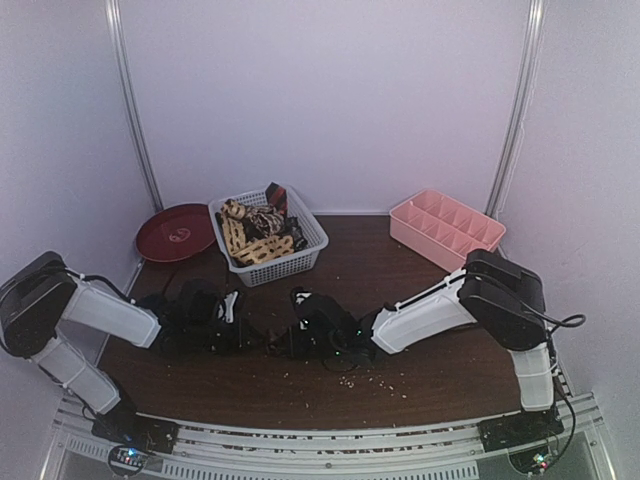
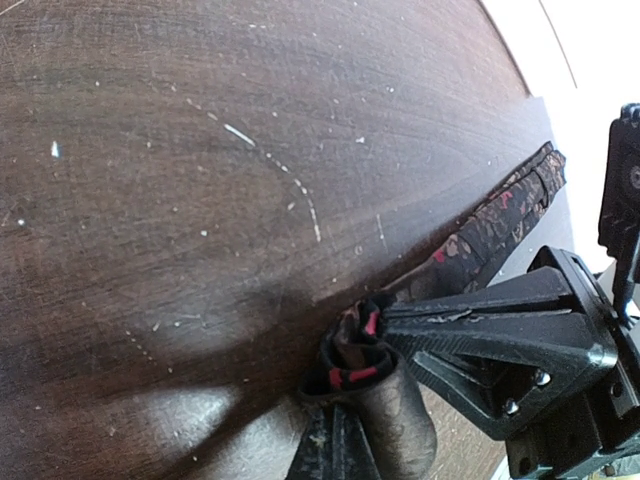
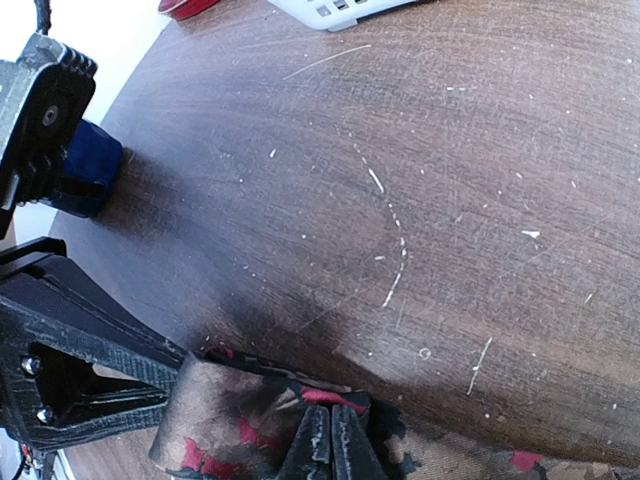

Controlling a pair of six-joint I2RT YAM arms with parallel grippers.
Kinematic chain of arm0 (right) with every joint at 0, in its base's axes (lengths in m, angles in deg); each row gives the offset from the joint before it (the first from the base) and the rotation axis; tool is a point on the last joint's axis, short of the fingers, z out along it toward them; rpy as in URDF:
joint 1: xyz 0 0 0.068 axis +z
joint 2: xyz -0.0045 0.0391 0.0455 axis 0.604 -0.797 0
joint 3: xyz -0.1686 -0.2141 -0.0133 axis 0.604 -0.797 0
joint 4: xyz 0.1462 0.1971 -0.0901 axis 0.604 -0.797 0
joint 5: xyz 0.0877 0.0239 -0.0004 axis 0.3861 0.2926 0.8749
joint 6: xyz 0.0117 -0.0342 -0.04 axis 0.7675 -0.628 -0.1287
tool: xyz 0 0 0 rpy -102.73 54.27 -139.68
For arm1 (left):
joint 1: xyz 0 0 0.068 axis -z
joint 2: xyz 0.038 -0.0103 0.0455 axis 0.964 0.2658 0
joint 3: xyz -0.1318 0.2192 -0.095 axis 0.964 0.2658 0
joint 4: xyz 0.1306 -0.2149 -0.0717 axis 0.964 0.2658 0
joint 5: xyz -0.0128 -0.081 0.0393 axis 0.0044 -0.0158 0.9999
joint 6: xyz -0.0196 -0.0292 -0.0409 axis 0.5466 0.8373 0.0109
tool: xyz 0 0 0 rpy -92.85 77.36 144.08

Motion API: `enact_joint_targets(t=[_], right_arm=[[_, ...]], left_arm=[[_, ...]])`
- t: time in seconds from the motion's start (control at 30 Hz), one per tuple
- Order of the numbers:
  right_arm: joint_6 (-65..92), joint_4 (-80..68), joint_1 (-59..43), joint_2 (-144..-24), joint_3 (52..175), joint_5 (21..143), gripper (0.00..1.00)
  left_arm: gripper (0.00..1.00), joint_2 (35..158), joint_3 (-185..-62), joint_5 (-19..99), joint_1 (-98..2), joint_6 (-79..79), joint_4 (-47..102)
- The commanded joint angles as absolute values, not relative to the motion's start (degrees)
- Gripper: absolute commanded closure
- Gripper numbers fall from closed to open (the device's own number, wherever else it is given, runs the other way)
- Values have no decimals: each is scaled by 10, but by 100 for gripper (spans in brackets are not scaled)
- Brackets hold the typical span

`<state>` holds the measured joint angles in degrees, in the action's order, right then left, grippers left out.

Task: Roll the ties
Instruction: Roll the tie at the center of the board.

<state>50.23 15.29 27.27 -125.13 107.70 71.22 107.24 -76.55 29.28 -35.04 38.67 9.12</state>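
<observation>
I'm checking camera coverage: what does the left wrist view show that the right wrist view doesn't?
Left wrist only: the tie trailing away in a long strip. Right wrist only: a blue mug, a white basket corner, a red plate edge. Both: the tie's bunched end, gripped by the shut left pincer and right pincer, on the scratched brown table.

Clamped tight in left gripper (image 2: pixel 333 432) at bottom edge: rolled end of dark, red-flecked tie (image 2: pixel 490 225). Pinched there too by right gripper (image 2: pixel 377 322), from the right. Loose length laid diagonally across scratched table (image 2: pixel 150 200).
</observation>
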Motion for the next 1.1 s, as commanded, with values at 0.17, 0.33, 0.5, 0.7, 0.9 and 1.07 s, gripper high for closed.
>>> enact_joint_targets(t=[0.17,0.33,0.5,0.7,0.9,1.07], right_arm=[[515,184,263,-1222,1050,727,96],[522,203,258,-1217,1036,737,96],[526,217,254,-1212,1025,740,97],[535,240,247,-1206,1003,749,98],[539,253,240,-1199,989,751,99],[540,255,236,-1194,982,748,99]], left_arm=[[100,1083,-785,281,-341,395,54],[100,1091,-798,275,-335,397,48],[100,1105,-809,275,-331,398,47],[100,1113,-821,280,-326,398,53],[100,1124,-834,283,-321,397,55],[99,1129,-844,288,-317,393,65]])
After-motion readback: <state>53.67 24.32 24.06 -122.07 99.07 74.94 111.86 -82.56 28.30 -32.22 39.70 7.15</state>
